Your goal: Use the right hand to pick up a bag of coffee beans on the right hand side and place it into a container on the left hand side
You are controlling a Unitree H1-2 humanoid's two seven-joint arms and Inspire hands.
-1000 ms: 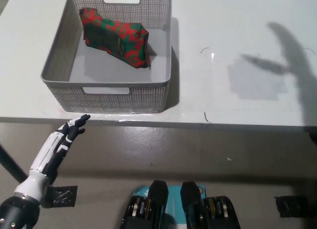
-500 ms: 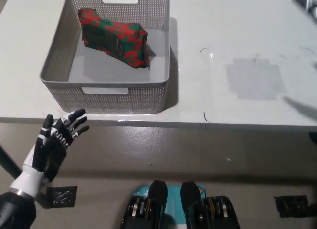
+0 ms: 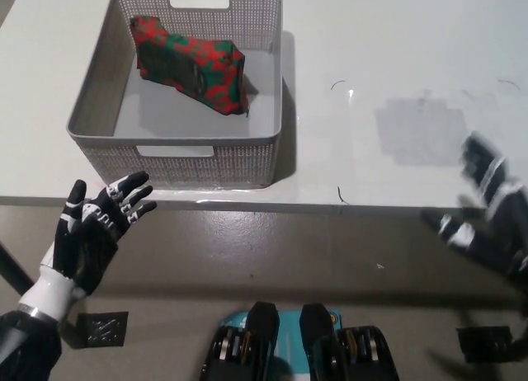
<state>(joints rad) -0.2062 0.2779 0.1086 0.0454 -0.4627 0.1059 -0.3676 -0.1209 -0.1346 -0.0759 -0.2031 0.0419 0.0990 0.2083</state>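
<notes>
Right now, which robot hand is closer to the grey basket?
Left. The left hand is open just below the grey basket, off the table's front edge. The right hand is open too, far off to the right.

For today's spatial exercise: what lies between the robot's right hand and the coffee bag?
In the head view, bare white table and the basket's right wall separate the right hand from the bag.
</notes>
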